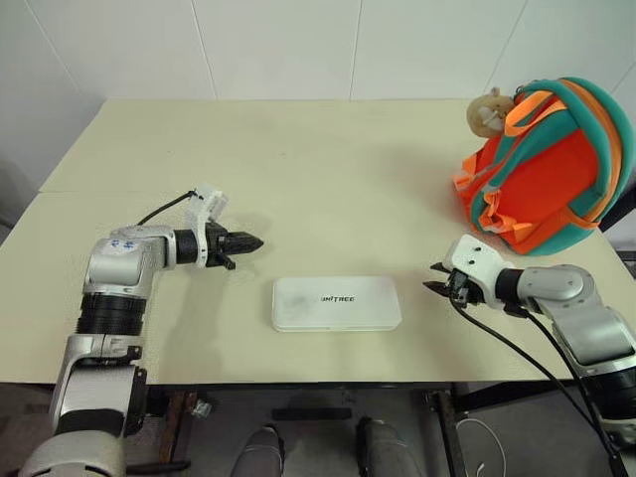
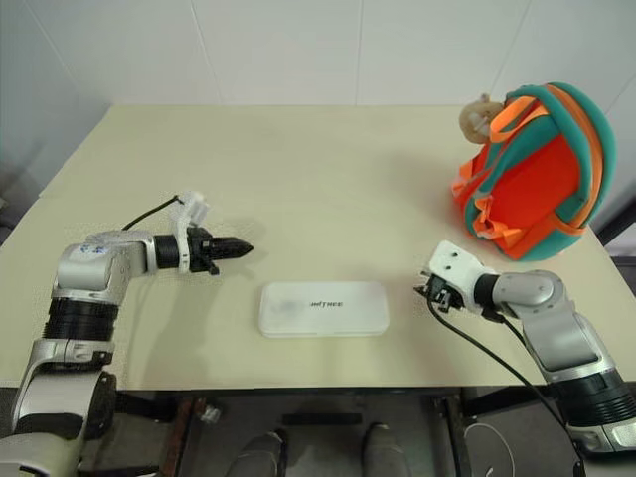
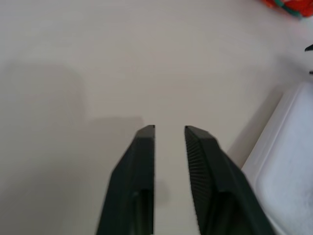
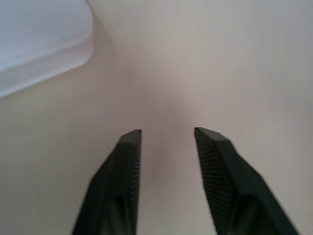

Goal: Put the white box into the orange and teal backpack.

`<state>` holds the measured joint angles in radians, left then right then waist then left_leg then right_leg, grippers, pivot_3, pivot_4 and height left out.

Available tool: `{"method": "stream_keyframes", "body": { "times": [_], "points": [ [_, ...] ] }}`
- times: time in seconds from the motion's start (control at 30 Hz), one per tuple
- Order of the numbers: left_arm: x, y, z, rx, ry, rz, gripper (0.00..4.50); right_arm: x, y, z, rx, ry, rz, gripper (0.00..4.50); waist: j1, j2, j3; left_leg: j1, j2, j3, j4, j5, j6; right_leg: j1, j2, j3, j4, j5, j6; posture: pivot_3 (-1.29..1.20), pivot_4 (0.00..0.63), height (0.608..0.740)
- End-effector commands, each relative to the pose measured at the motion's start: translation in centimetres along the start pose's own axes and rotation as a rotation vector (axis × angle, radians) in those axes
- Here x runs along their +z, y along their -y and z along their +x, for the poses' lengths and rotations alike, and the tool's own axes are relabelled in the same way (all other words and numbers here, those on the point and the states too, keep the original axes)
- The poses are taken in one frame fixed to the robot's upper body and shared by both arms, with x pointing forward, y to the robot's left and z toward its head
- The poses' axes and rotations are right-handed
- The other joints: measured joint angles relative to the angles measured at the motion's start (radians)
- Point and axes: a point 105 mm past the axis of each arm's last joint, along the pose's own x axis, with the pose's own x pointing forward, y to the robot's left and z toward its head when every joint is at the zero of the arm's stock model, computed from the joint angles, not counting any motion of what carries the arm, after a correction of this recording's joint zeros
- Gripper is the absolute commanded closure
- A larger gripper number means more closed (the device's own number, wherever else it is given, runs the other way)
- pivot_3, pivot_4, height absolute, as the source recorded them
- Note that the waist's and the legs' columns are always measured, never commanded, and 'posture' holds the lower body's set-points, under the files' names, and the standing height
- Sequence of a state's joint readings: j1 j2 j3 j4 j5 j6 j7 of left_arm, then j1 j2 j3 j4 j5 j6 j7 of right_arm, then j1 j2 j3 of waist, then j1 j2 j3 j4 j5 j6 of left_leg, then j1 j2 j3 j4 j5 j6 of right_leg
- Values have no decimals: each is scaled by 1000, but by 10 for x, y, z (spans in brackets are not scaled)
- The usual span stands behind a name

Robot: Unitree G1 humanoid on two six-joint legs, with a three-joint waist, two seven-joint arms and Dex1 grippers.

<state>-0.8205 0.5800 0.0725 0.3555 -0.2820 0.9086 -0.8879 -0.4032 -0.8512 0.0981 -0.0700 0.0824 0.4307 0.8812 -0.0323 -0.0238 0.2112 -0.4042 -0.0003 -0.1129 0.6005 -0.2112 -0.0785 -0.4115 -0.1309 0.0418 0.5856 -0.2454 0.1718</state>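
The white box (image 1: 337,303) lies flat near the table's front edge, dark lettering on its lid. The orange and teal backpack (image 1: 545,169) stands at the far right with a beige plush charm (image 1: 489,111) at its top. My left gripper (image 1: 251,241) hovers to the left of the box, fingers a little apart and empty; the box's corner (image 3: 288,171) shows beside them in the left wrist view. My right gripper (image 1: 438,277) sits to the right of the box, open with bare table between its fingers; a box corner (image 4: 39,39) shows in the right wrist view.
The beige table (image 1: 328,169) stretches wide behind the box, with a seam line on its left part. A white wall stands behind it. Black cables (image 1: 517,343) trail from my right arm over the front edge.
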Motion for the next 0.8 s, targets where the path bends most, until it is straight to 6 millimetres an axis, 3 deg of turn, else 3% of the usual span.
{"method": "stream_keyframes", "body": {
  "times": [0.03,0.17,0.3,0.47,0.8],
  "points": [
    [16,-2,-6,-4,88,-68,2330,13,9,-5,-42,45,-35,1237,0,0,0,0,0,0,-1,0,0,0,0,0,0,0,0,0,150,740],
    [13,0,-11,-38,74,-147,1090,15,9,-5,-47,51,-32,0,4,0,0,0,0,0,0,0,0,-1,0,0,1,0,0,0,150,740],
    [-2,24,-23,-220,-61,-351,31,16,12,-7,-58,48,-35,0,1,0,0,0,0,0,-1,0,0,-1,0,0,1,0,0,0,150,740],
    [-3,32,-36,-344,-44,-611,31,17,11,-6,-61,54,-34,0,3,0,0,0,0,0,-1,0,0,-1,0,0,1,-1,0,0,150,740],
    [-48,36,-33,-317,-236,-797,31,17,8,-2,-65,63,-26,0,2,0,0,0,0,0,-1,0,0,-1,0,0,2,-1,0,0,150,740]
  ]
}}
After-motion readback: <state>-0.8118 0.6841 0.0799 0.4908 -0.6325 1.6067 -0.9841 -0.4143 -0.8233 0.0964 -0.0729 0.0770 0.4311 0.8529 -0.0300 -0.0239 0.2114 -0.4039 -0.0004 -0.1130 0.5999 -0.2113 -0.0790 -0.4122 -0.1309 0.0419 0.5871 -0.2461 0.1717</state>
